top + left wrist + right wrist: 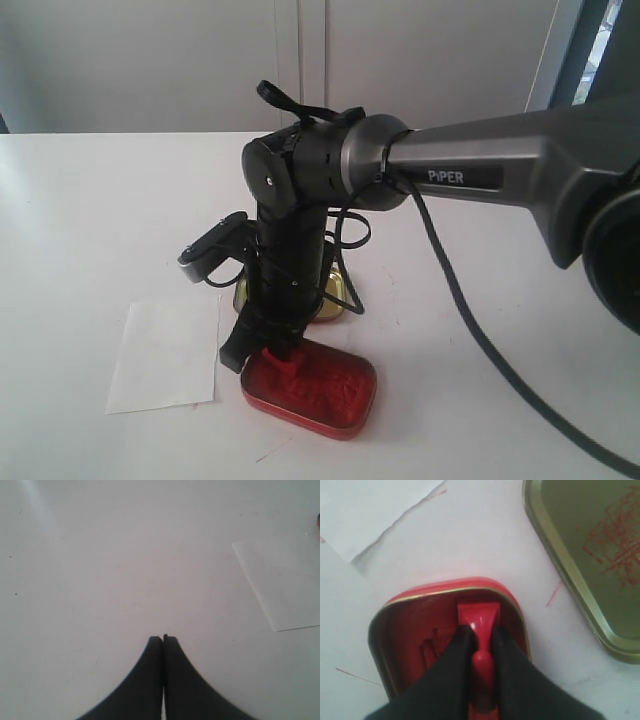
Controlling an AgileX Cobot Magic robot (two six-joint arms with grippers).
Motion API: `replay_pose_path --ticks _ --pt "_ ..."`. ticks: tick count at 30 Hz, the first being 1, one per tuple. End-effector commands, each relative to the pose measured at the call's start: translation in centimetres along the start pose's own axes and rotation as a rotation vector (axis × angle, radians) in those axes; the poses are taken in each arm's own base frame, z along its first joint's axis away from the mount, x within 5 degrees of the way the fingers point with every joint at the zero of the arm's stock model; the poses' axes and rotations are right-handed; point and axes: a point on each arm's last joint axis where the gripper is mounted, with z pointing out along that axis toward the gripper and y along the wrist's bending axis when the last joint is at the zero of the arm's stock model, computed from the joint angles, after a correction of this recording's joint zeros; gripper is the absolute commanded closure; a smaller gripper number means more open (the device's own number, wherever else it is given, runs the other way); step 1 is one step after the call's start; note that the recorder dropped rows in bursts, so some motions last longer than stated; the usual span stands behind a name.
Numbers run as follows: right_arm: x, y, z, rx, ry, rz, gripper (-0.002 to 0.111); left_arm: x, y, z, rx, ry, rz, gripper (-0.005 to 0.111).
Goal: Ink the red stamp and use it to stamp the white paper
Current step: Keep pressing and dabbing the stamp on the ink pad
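The red stamp [479,617] is held by its knob between the fingers of my right gripper [482,632], its block base down inside the rounded rectangular red tin of ink paste [405,625]. In the exterior view the right gripper [268,350] stands over the left end of that tin [330,392], the stamp [283,362] just under it. The white paper [165,355] lies flat left of the tin; its corner shows in the right wrist view [370,510]. My left gripper [163,639] is shut with nothing in it, hovering over bare table beside the paper [282,582].
The gold-lined tin lid [600,555], smeared with red marks, lies open side up next to the ink tin; in the exterior view the lid [330,298] sits behind the right arm [480,170]. A black cable [470,330] hangs from the right arm above the white table [80,220].
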Motion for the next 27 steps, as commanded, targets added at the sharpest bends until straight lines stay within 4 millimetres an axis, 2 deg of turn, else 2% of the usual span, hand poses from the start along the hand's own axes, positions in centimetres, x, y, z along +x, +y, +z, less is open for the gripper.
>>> replay_pose_path --ticks 1,27 --pt "0.2 -0.6 -0.2 0.031 0.035 -0.016 0.108 0.3 0.0 0.1 0.0 0.011 -0.007 0.107" --pt "0.4 -0.4 -3.2 0.054 -0.021 -0.022 0.108 0.3 0.0 0.1 0.0 0.011 -0.007 0.107"
